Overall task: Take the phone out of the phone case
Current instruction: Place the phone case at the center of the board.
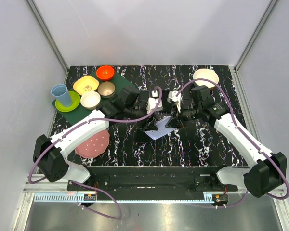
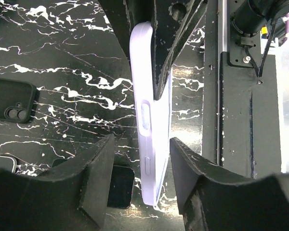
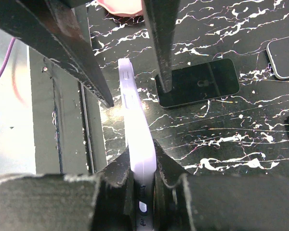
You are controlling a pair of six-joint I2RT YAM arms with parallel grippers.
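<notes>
Lilac case (image 3: 135, 120) hangs edge-up above the table (image 3: 221, 139), pinched tight at one end in my right gripper (image 3: 143, 178). My left gripper (image 2: 142, 147) straddles it, jaws half open, unclamped. A black phone (image 3: 197, 83) lies beneath.

The phone case (image 1: 160, 129) stands on edge above the desk's (image 1: 202, 144) middle. The left pincer (image 2: 142, 144) straddles one end and the right pincer (image 3: 143, 159) clamps the other. A phone (image 3: 197, 83) lies beneath. At back left a cup (image 1: 60, 92) stands on a plate (image 1: 73, 103) beside bowls (image 1: 106, 89). At back right sits a lone bowl (image 1: 205, 77).
</notes>
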